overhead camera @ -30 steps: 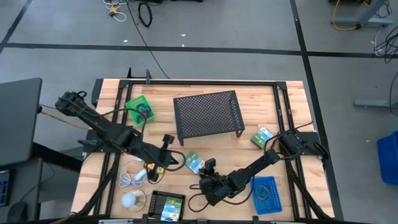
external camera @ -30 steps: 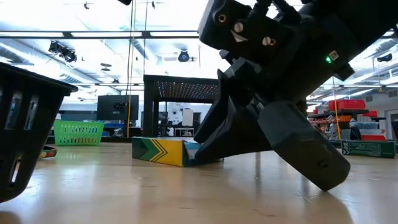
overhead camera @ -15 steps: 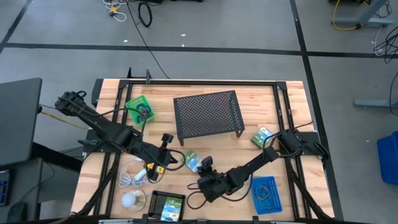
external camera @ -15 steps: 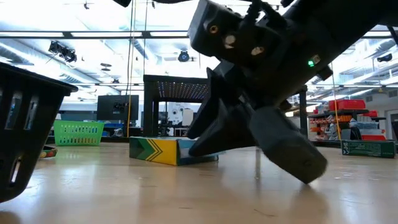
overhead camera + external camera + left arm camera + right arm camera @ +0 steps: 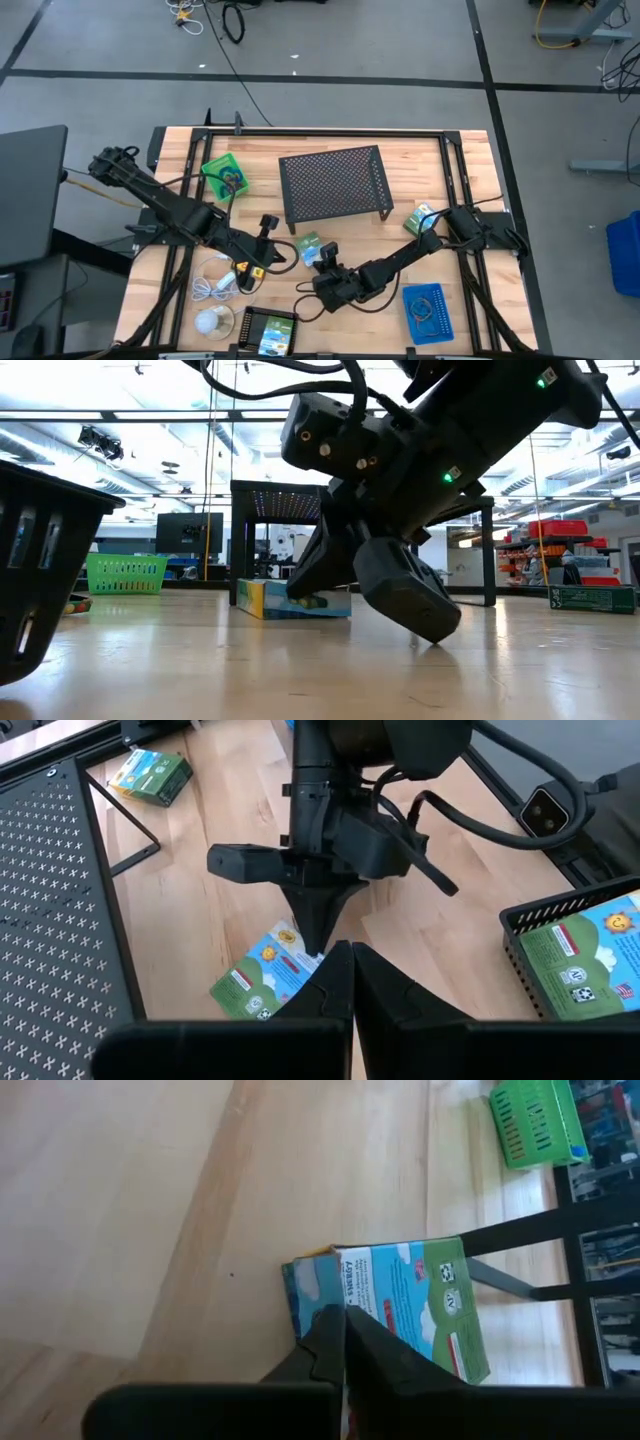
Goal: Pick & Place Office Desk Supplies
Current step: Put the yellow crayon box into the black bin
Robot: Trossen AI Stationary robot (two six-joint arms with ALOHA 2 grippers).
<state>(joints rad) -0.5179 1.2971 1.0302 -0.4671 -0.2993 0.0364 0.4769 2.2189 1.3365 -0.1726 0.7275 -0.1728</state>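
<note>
A: Where do the right jaws (image 5: 318, 268) stand, and in what state?

B: Low over the tabletop (image 5: 400, 160), pressed together with no gap. Their tips meet the near edge of the green-blue packet (image 5: 309, 247); whether that edge is pinched cannot be told. The packet lies flat just ahead of the tips, in front of the black mesh stand (image 5: 335, 183).

A: And the left jaws (image 5: 283, 262)?

B: Closed on nothing, well above the tabletop, pointing toward the right jaws.

A: What else lies near?

B: A second packet (image 5: 420, 218) well off behind the right arm, a blue tray (image 5: 428, 312) beside that arm, a black tray (image 5: 266, 330) and a green tray (image 5: 226, 177) farther away
</note>
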